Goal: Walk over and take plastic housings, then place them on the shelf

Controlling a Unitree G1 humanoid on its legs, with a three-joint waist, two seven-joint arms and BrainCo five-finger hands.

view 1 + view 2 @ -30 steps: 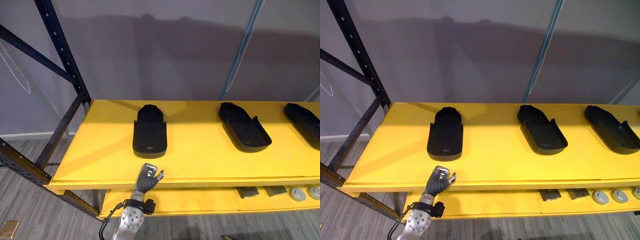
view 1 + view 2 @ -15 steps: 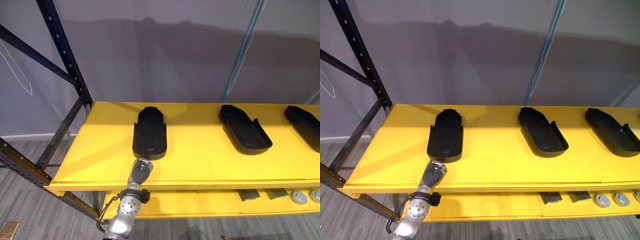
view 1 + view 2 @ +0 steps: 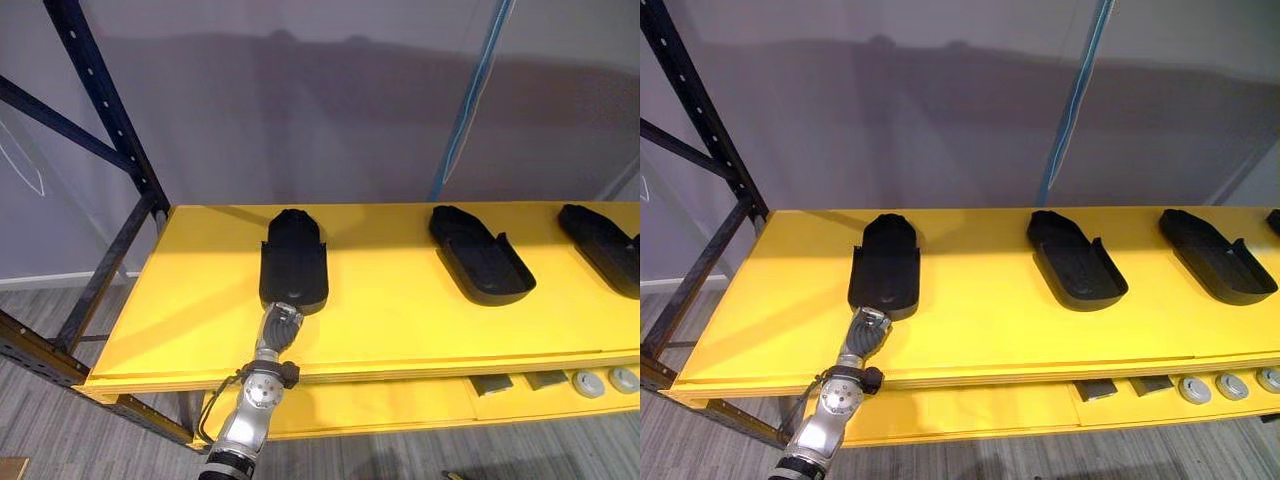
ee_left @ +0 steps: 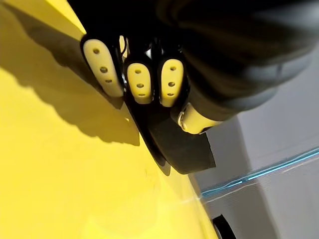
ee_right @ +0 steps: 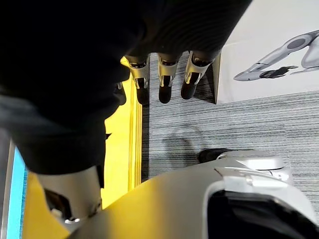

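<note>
My left hand (image 3: pixel 280 328): fingers curled in, tips touching the leftmost plastic housing's (image 3: pixel 294 265) near end on the shelf (image 3: pixel 400 320). Right hand (image 5: pixel 167 72) relaxed, fingers apart.

Left hand (image 3: pixel 281 325) has reached the leftmost housing (image 3: pixel 294 262)

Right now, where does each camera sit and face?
Left eye: on the head, down at shelf and left housing; left hand shows.
Right eye: beside it, same scene.
Left wrist: on that arm, along the hand to that housing.
Right wrist: right arm, past right hand to floor.
Shared: both eyes and left wrist see that housing.
</note>
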